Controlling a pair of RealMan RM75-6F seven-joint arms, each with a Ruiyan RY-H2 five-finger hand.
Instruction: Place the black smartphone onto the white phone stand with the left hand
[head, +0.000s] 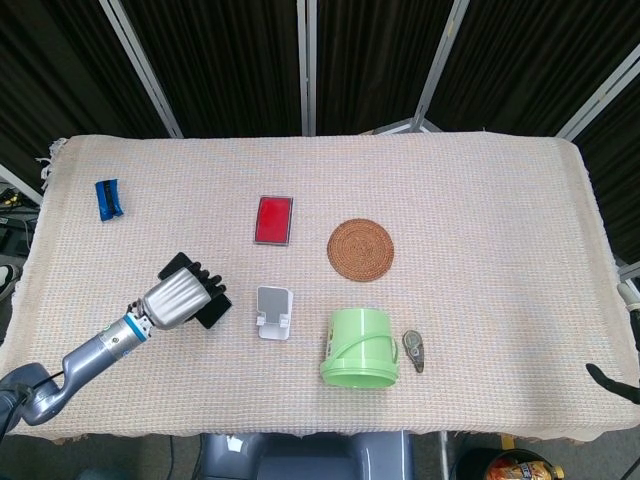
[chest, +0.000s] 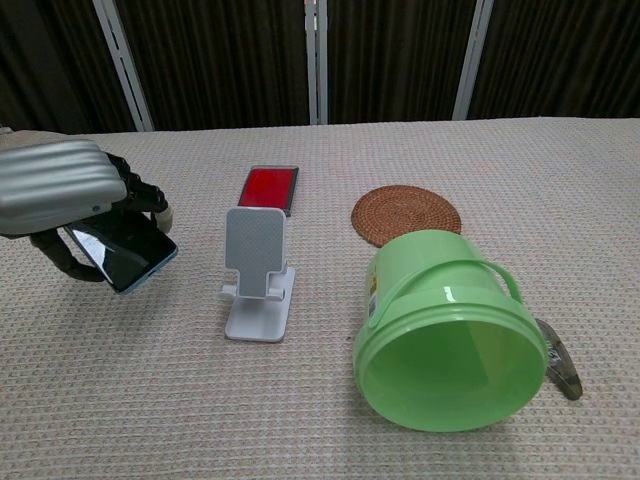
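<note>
Black smartphone (chest: 122, 252) is grasped in the left hand (chest: 60, 190), lifted off the cloth at nine o'clock from the white phone stand (chest: 257, 272).

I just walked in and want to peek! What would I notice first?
Probably the big green bucket lying on its side at the front of the table, its opening facing you. Next, the silver left hand at the left, holding the black smartphone up off the cloth, beside the empty white phone stand.
</note>
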